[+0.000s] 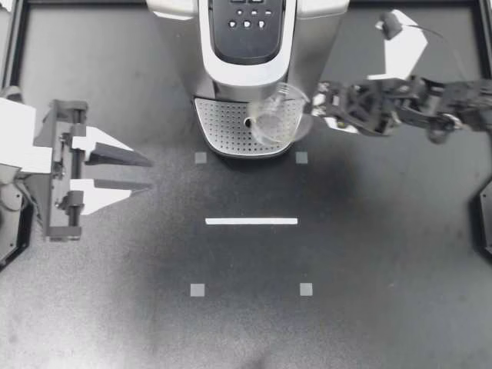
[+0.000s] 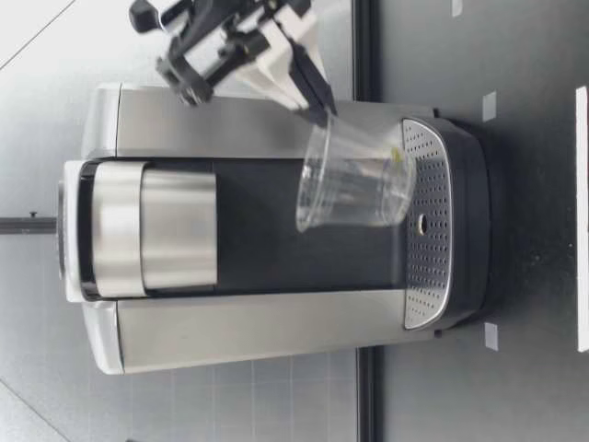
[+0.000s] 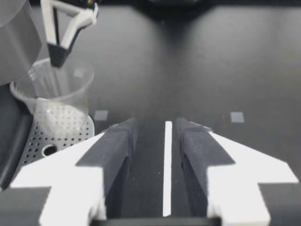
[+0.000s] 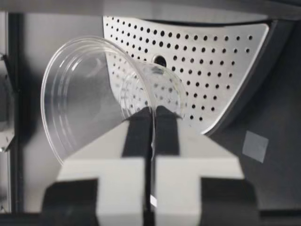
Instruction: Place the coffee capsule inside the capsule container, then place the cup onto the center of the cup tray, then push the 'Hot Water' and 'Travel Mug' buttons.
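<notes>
Blending into the cup tray point(image 1: 219, 124), the clear cup point(image 1: 278, 115) barely shows overhead.

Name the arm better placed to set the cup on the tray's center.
Right. My right gripper is shut on the cup, holding it tilted over the cup tray. My left gripper is open, empty and well away from the tray.

coffee machine point(image 1: 246, 31) far centre | cup tray point(image 1: 223, 127) at its near side | cup point(image 1: 275, 117) over tray, right gripper point(image 1: 311, 115) to its right | left gripper point(image 1: 148, 174) well left | tape strip point(image 1: 251, 221) nearer
</notes>
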`<control>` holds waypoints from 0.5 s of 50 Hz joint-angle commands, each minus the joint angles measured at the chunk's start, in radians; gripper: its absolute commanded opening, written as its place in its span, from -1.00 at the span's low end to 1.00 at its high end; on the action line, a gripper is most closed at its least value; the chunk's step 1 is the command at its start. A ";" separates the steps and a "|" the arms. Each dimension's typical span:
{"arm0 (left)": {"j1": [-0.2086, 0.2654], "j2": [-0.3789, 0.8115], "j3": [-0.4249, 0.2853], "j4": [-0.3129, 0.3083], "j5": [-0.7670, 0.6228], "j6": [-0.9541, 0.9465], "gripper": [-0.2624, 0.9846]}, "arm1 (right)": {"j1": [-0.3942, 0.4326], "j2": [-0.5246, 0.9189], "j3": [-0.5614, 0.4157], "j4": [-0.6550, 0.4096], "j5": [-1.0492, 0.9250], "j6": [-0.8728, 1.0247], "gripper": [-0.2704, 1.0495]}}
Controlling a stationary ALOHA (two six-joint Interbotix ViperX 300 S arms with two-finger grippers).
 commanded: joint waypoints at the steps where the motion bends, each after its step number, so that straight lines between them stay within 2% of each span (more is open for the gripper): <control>1: 0.002 -0.011 -0.009 -0.002 -0.011 0.000 -0.03 | 0.003 0.006 -0.032 0.000 -0.011 -0.002 -0.57; 25: 0.002 -0.012 -0.006 -0.002 -0.018 0.000 -0.03 | 0.000 0.080 -0.091 0.000 -0.032 0.000 -0.57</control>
